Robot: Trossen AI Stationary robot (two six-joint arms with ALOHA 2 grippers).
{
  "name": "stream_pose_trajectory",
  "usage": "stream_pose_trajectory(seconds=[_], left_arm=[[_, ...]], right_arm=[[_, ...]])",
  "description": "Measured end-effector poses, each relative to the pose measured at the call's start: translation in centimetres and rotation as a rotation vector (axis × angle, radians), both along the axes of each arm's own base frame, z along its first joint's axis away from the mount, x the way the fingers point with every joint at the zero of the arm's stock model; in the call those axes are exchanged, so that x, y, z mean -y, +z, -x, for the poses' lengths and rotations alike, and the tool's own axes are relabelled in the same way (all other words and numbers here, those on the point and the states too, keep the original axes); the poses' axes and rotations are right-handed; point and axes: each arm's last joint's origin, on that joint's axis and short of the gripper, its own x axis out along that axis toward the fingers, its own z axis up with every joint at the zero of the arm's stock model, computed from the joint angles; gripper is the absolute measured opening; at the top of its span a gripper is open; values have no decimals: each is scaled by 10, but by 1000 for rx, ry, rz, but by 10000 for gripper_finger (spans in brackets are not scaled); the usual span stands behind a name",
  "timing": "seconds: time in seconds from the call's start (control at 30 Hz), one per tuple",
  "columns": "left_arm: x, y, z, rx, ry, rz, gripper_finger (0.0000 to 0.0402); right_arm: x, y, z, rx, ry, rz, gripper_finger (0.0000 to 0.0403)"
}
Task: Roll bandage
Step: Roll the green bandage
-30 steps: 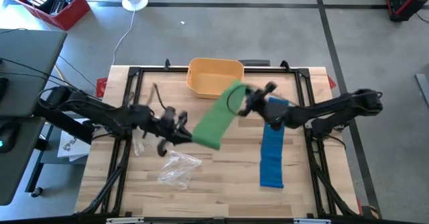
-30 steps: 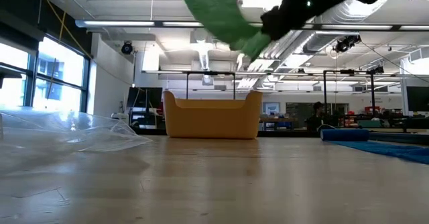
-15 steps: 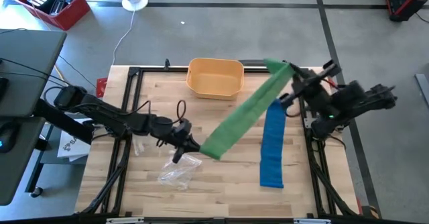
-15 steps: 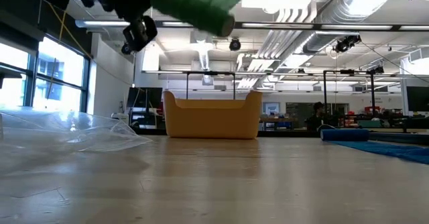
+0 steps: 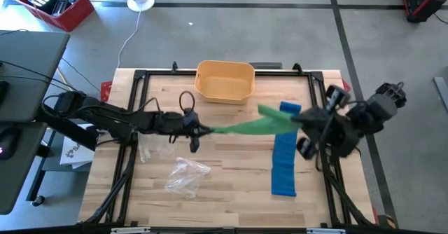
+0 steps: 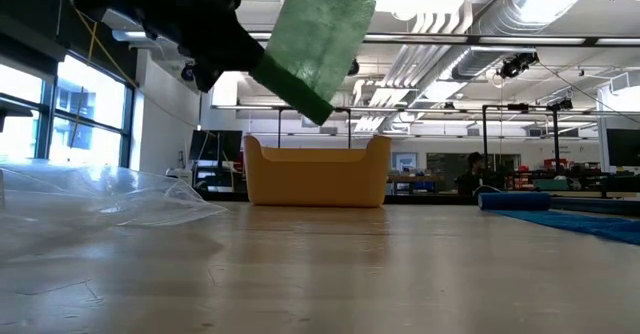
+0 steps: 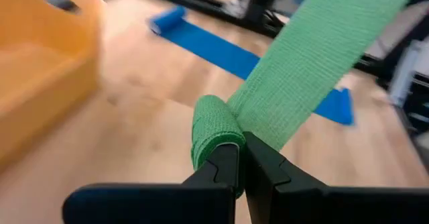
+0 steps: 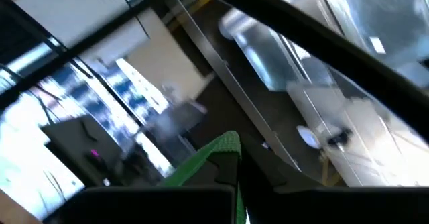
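Left claw (image 5: 203,129) and right claw (image 5: 297,120) both clamped shut, raised above mid-table.

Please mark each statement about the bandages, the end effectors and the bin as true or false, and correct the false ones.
1. The green bandage is held in the air between both arms. True.
2. The left end effector is shut on a rolled end of the green bandage. True.
3. The blue bandage is inside the yellow bin. False: it lies flat on the table, on the right arm's side.
4. The right end effector is open and empty. False: it is shut on the green bandage's other end.
5. The clear plastic bag lies on the table. True.
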Motion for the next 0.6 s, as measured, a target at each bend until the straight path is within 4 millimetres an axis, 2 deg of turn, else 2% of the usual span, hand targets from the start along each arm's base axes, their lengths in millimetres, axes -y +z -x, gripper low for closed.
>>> stream_pose_trajectory(seconds=[0.3, 0.6], left_arm=[[-43, 15, 11, 41, 72, -85, 1], [-64, 51, 16, 356, 88, -112, 1]], right_arm=[[-48, -3, 9, -18, 163, 64, 0], [-81, -18, 16, -111, 305, 42, 0]])
